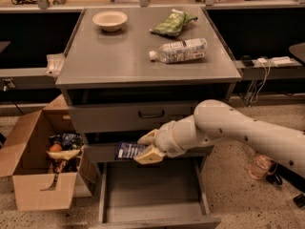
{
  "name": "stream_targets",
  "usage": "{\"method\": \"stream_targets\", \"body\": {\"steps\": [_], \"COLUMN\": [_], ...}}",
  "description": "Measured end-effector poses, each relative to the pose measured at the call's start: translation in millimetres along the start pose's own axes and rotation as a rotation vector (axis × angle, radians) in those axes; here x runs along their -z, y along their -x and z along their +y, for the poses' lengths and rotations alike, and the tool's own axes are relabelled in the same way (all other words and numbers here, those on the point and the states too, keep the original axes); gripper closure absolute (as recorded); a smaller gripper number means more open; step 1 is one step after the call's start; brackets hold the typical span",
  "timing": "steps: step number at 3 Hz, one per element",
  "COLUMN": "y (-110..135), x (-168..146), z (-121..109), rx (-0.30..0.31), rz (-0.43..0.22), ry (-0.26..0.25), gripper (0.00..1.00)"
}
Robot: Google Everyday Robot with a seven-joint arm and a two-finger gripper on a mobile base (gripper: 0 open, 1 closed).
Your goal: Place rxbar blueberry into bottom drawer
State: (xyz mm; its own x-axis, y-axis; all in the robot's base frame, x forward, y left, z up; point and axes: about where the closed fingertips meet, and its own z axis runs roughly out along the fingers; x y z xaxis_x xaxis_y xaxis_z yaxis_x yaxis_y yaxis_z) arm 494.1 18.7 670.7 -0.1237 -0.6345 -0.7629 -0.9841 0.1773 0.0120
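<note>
Cream two-finger gripper clamped on thin navy-blue rxbar blueberry wrapper, hanging over the open grey metal bottom drawer.

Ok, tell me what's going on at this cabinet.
The robot's gripper holds the rxbar by one end, just above the open bottom drawer. The bar is not in the drawer yet. On the cabinet top sit a bowl, a green bag and a bottle lying on its side. An open box stands on the floor beside it.
</note>
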Motion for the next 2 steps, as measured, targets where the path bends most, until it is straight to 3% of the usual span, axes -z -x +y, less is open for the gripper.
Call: {"method": "stream_targets", "body": {"steps": [2], "y": [-121], "x": [-56], "z": [14], "rx": [-0.204], "rz": [0.037], "ry": [0.039], "gripper": [1.0]}}
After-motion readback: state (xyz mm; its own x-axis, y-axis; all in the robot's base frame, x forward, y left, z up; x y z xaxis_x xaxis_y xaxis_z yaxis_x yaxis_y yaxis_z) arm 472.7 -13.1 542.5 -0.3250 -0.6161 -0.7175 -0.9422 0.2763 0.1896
